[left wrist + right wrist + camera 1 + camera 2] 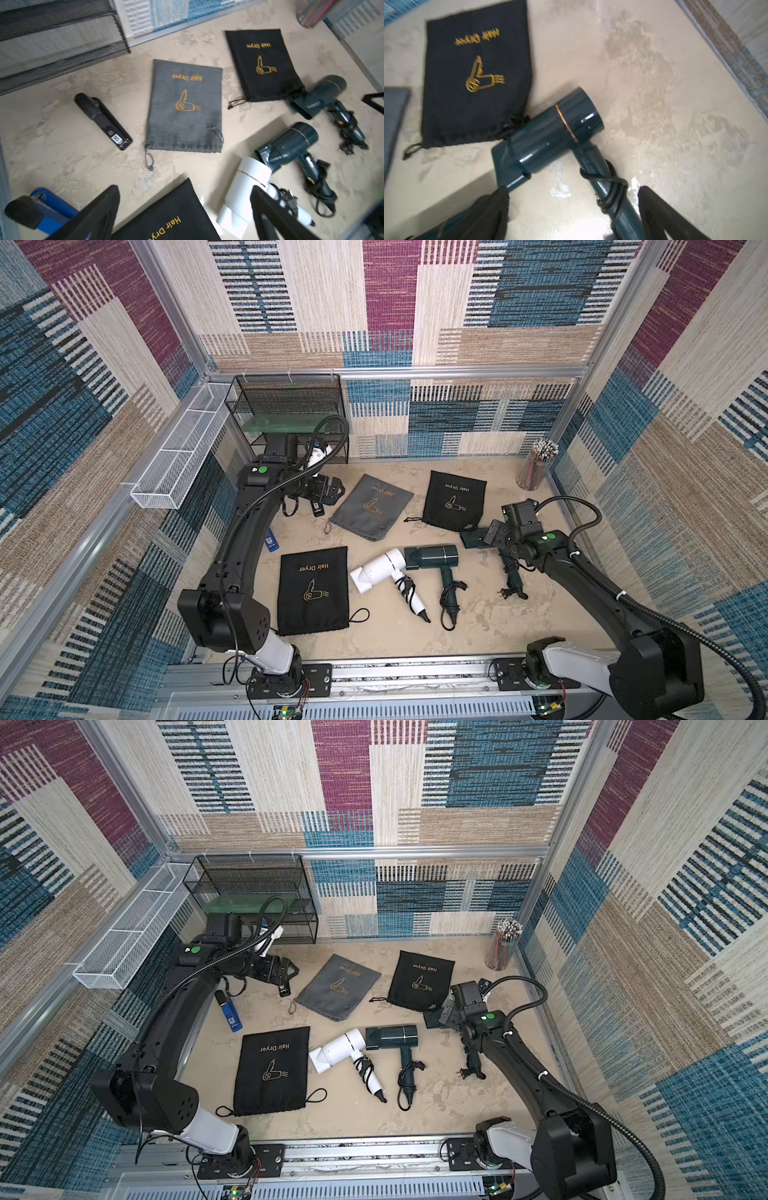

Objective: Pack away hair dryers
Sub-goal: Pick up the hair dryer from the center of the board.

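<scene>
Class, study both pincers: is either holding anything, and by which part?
Nothing is held: the left pincer and right pincer stand open, the right above a teal hair dryer.

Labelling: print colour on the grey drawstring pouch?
Gold; the grey drawstring pouch shows best in left wrist view.

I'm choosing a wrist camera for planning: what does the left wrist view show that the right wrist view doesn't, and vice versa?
Only the left wrist view: the white hair dryer, a teal hair dryer beside it, a black stick gadget, a blue gadget and the mesh rack. Only the right wrist view: both fingers of the open right gripper, a dryer's handle between them. Both: the other teal hair dryer, lying by the mouth of a black pouch, on the beige table.
</scene>
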